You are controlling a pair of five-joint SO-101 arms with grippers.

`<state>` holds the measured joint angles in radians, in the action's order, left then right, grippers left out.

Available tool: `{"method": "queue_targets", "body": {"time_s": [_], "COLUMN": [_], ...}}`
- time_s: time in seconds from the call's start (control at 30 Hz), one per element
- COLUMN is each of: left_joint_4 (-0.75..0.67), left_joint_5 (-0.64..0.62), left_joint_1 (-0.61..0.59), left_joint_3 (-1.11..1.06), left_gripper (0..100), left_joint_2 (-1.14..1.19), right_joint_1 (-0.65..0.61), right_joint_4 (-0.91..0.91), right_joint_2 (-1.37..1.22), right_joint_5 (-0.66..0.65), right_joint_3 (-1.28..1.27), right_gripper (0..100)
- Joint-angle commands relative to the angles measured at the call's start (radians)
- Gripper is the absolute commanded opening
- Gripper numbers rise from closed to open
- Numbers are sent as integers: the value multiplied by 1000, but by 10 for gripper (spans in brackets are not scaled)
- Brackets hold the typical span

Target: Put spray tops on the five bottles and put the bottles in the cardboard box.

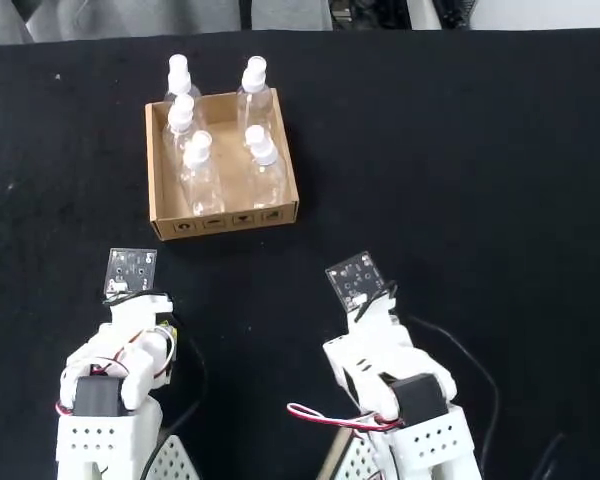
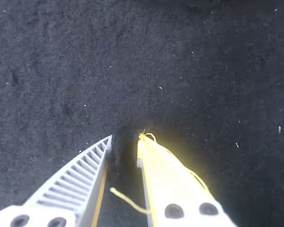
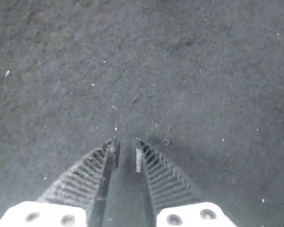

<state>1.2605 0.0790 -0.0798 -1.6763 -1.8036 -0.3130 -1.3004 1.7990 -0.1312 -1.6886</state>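
Overall layout: a black cloth-covered table (image 1: 460, 150) seen from above, with two white robot arms at the near edge and one box farther back.
Cardboard box: an open, shallow cardboard box (image 1: 223, 218) sits at about 11 o'clock from the table's centre, well apart from both arms.
Box contents: five clear bottles (image 1: 202, 182) stand upright in the box, packed close together. Three line its 9 o'clock side and two its 3 o'clock side. The two farthest rise above the box's far wall.
Spray tops: white spray tops (image 1: 197, 148) sit on all five bottles.
Left arm: the left arm (image 1: 115, 370) is at 7 o'clock, folded back near its base.
Left gripper: the left gripper (image 2: 125, 142) hangs just above bare cloth. Its white and yellow fingers are drawn nearly together with a thin gap, gripping nothing. A loose yellow thread (image 2: 125, 199) trails between them.
Right arm: the right arm (image 1: 390, 370) is at 5 o'clock, also folded back, with red and white cables (image 1: 325, 418) at its base.
Right gripper: the right gripper (image 3: 126, 146) points at bare cloth, its dark fingers nearly touching, gripping nothing.
In the way: open black cloth lies between the arms and the box.
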Motion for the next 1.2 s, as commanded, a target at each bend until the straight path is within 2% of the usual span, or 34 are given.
{"method": "queue_targets", "body": {"time_s": [0.0, 0.2, 0.43, 1.17], "left_joint_4": [6, 5, 3, 5], "left_joint_5": [6, 6, 6, 6], "left_joint_1": [5, -1, -113, -117], "left_joint_3": [-24, -24, -25, -25], "left_gripper": [80, 80, 80, 80], "left_joint_2": [-8, -5, -2, -6], "right_joint_1": [26, 26, 26, 28], "right_joint_4": [-6, -6, -6, -6], "right_joint_2": [97, 97, 97, 97], "right_joint_5": [0, 0, 0, -2], "right_joint_3": [5, 5, 5, 5], "right_gripper": [11, 11, 11, 11]}}
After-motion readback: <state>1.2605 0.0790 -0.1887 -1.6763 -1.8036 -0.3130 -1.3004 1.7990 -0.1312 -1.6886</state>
